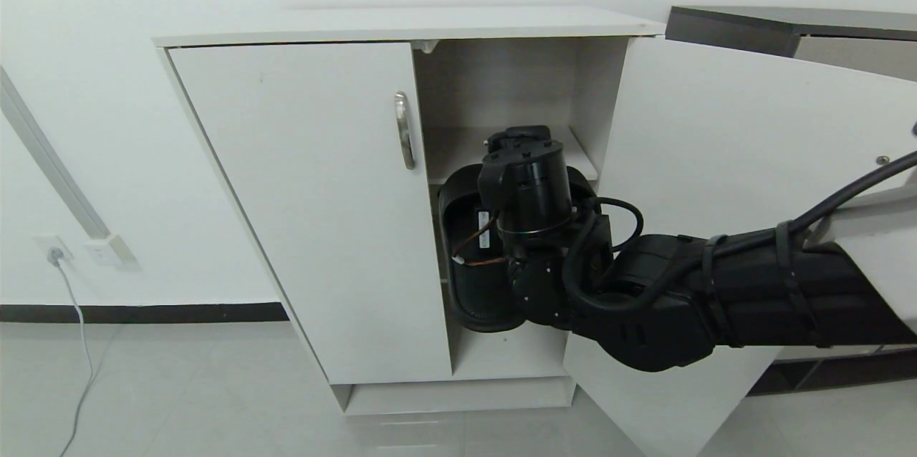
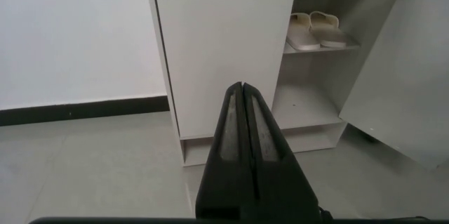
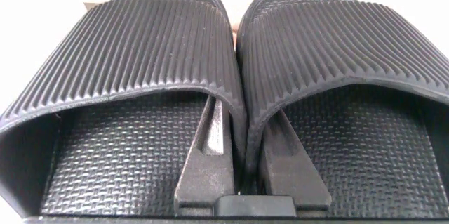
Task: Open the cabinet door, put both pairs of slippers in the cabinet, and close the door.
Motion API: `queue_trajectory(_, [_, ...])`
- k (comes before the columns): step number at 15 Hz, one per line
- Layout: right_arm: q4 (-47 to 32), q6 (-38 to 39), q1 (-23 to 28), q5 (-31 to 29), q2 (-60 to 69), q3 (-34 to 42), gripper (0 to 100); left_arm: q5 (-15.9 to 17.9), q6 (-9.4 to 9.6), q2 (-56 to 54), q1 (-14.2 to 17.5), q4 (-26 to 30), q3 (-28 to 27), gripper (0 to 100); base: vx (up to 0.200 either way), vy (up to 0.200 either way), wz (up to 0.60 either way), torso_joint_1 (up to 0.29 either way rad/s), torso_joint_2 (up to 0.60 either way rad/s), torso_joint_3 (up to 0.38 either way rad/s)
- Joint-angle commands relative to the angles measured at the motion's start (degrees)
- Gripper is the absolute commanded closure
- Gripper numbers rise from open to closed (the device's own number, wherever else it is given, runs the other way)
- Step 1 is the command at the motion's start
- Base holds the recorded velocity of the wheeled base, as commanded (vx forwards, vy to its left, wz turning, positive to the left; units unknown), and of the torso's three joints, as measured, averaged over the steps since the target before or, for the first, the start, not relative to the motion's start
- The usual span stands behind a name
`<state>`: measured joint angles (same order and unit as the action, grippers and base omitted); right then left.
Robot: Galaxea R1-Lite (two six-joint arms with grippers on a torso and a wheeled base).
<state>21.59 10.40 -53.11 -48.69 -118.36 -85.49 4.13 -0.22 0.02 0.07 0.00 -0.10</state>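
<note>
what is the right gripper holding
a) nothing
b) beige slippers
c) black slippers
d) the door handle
c: the right gripper has one finger inside each of the black slippers, pinching their inner walls together.

The cabinet door (image 1: 716, 156) stands open, beige slippers (image 2: 316, 31) on the shelf (image 2: 324, 48), black slippers (image 1: 466, 292) upright in the opening.

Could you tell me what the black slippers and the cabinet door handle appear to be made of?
The black slippers look like moulded rubber or foam: matte, ribbed straps, textured footbeds. The handle looks like metal: smooth silvery sheen.
</note>
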Motion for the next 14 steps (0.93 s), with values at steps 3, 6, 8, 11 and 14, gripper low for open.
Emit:
queue_trajectory(3, [-0.1, 0.5, 0.0, 0.0, 0.1, 0.0, 100, 0.0, -0.04, 0.0, 0.0, 0.0, 0.0, 100, 0.067, 0.000, 0.00, 0.002, 0.00, 0.002])
queue_trajectory(6, [-0.1, 0.4, 0.0, 0.0, 0.1, 0.0, 100, 0.0, -0.04, 0.1, 0.0, 0.0, 0.0, 100, 0.200, 0.000, 0.00, -0.001, 0.01, 0.002])
queue_trajectory(8, [-0.1, 0.5, 0.0, 0.0, 0.1, 0.0, 100, 0.0, -0.04, 0.0, 0.0, 0.0, 0.0, 100, 0.200, 0.000, 0.00, 0.005, 0.01, 0.002])
queue_trajectory(11, [-0.1, 0.5, 0.0, 0.0, 0.1, 0.2, 100, 0.0, -0.04, 0.0, 0.0, 0.0, 0.0, 100, 0.200, 0.000, 0.00, 0.007, 0.00, 0.002])
queue_trajectory(14, [-0.1, 0.5, 0.0, 0.0, 0.2, 0.9, 100, 0.0, -0.04, 0.1, 0.0, 0.0, 0.0, 100, 0.200, 0.000, 0.00, 0.007, 0.00, 0.001])
